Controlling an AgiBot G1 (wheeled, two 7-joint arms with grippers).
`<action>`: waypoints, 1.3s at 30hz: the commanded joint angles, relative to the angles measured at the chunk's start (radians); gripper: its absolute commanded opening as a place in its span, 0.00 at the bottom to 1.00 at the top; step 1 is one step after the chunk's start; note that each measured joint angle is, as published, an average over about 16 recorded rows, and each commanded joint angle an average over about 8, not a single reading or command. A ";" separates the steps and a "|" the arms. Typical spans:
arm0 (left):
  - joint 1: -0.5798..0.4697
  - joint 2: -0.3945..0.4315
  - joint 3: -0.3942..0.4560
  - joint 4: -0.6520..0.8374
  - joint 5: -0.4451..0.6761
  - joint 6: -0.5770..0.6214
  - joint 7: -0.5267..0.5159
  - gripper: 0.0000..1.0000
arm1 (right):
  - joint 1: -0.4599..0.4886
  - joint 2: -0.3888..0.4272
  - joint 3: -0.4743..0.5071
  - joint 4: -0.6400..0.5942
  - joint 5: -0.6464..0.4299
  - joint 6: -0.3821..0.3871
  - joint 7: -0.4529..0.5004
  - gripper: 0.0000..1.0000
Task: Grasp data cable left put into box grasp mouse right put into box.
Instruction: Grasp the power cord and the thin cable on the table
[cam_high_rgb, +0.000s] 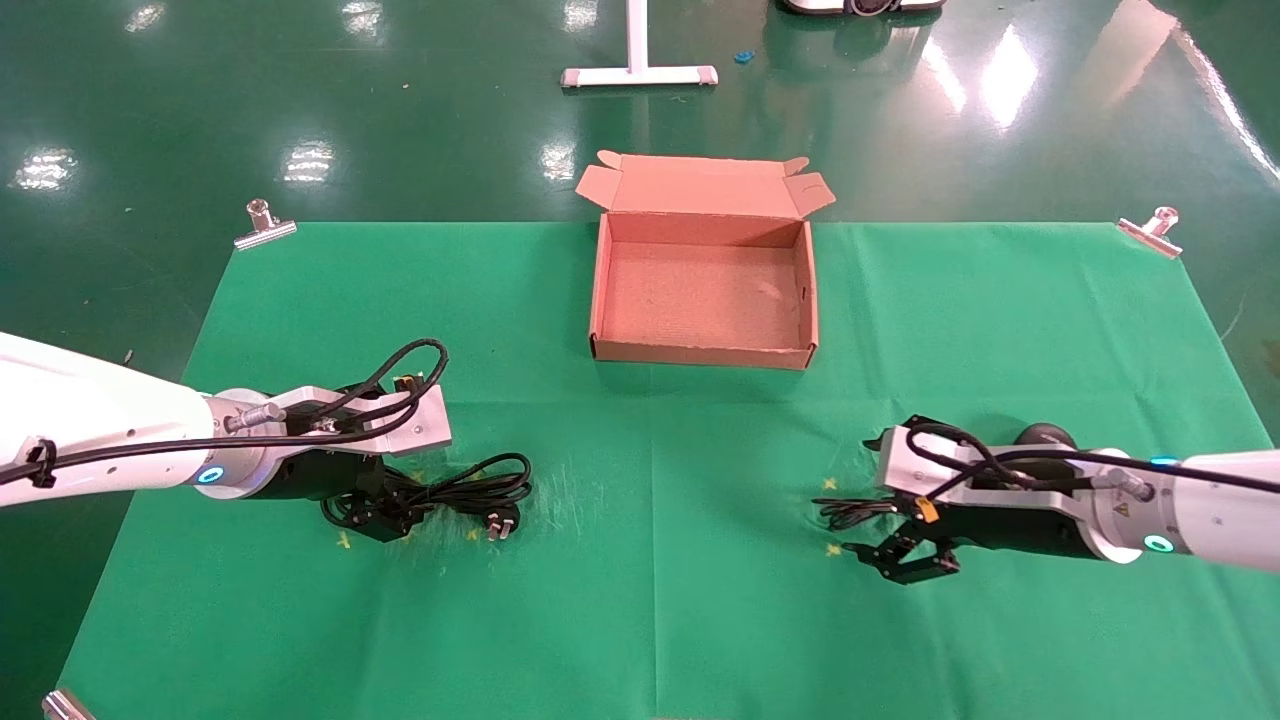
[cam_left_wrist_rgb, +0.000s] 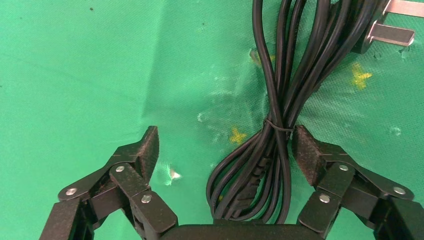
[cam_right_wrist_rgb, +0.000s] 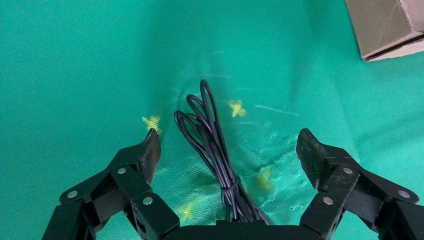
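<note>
Both end effectors sit low over the near half of the green tabletop (cam_high_rgb: 700, 600), one on each side. Left end effector (cam_left_wrist_rgb: 226, 150) is spread wide, released, its two fingers straddling the data cable (cam_left_wrist_rgb: 272, 145) — one finger pad (cam_left_wrist_rgb: 306, 150) lies just beside the tied waist of the bundle, the other pad (cam_left_wrist_rgb: 148, 147) stands well apart from it over bare cloth. One data cable is present: a single bundle of thick black loops cinched by a thin tie, with one chunky plug (cam_left_wrist_rgb: 377, 30) whose metal prongs point away from the loops. In the head view it lies on the left side of the cloth, beside the left end effector (cam_high_rgb: 385, 515).

Right end effector (cam_right_wrist_rgb: 227, 150) is likewise released, fingers wide, with a thin black cord (cam_right_wrist_rgb: 210, 135) in tied loops lying between them, touching neither. One mouse (cam_high_rgb: 1045, 437) shows in the head view, mostly hidden behind the right wrist, on the cloth's right side.

One box (cam_high_rgb: 702, 350) stands open at the middle of the far edge, lid folded back — well apart from both arms, with bare cloth between. Two metal clips (cam_high_rgb: 264, 225) pin the far corners. Small yellow crosses (cam_right_wrist_rgb: 237, 107) mark the cloth; no readable writing shows.
</note>
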 joint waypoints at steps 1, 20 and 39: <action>0.000 0.000 0.000 0.000 0.000 0.000 0.000 0.00 | -0.001 0.002 0.002 0.003 0.003 0.000 0.000 0.00; 0.000 0.000 0.000 0.000 -0.004 0.000 0.001 0.00 | -0.006 0.009 0.007 0.012 0.012 0.003 -0.002 0.00; -0.039 -0.005 -0.017 0.010 -0.021 0.006 0.016 0.00 | -0.004 0.013 0.014 0.016 0.023 0.003 -0.006 0.00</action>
